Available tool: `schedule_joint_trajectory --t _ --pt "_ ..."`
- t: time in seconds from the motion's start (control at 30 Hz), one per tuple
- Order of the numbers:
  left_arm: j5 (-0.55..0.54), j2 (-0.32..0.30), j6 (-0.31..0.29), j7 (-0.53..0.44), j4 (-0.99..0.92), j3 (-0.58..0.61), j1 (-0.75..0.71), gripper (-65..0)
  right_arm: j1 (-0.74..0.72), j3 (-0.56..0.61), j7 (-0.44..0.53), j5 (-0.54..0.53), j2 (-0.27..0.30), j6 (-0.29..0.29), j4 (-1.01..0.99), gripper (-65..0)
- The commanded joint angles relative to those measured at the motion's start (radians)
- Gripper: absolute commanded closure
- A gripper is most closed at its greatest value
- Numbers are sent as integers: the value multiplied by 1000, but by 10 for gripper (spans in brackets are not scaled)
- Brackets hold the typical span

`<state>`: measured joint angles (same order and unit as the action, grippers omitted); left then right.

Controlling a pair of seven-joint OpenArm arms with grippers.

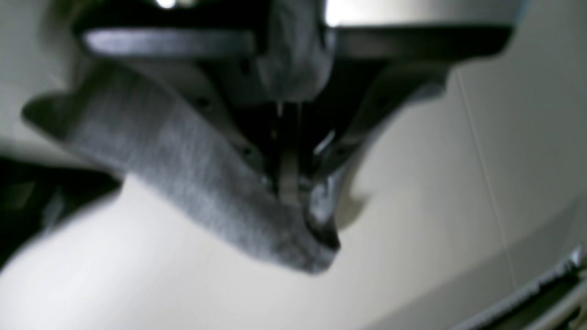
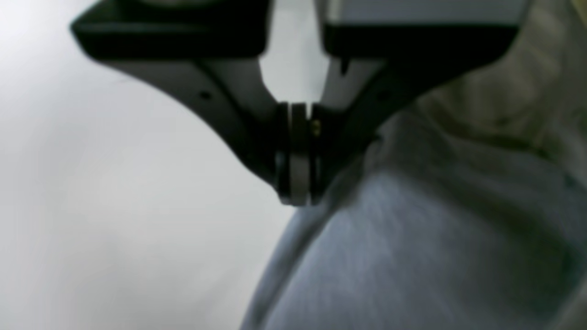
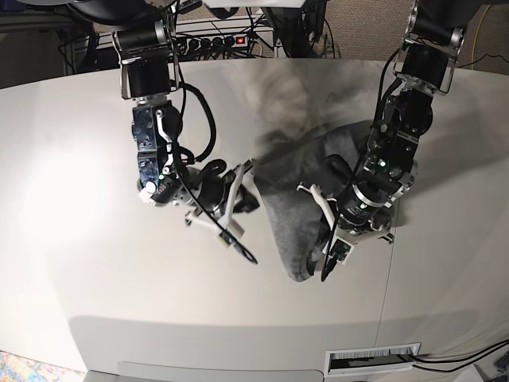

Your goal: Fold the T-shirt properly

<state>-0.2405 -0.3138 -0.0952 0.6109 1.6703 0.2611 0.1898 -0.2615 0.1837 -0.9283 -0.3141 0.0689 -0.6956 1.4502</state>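
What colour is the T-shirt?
Heather grey, unprinted T-shirt; the weave shows best in the left wrist view.

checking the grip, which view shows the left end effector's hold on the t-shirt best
The left wrist view: the left end effector is shut with T-shirt fabric bunched around its tips. The base view shows that end effector beside the hanging shirt, small. The right wrist view shows only shirt cloth, not that end effector.

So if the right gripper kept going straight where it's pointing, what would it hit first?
Probably the bare white table: the right gripper, shut and empty, points down past the T-shirt edge, though depth is unclear.
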Motion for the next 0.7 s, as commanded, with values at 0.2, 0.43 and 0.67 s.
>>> schedule_joint_trajectory --t 0.2,0.43,0.67 --pt "-110 22 4 5 37 -5 -55 0 -26 -2 87 -27 25 -3 121 0" --pt "-41 117 -15 -184 15 -5 -210 0 -29 -2 99 -159 13 -3 121 0" --pt "42 166 -15 -226 -69 -5 -263 0 -29 -2 98 -160 -45 -3 121 0"
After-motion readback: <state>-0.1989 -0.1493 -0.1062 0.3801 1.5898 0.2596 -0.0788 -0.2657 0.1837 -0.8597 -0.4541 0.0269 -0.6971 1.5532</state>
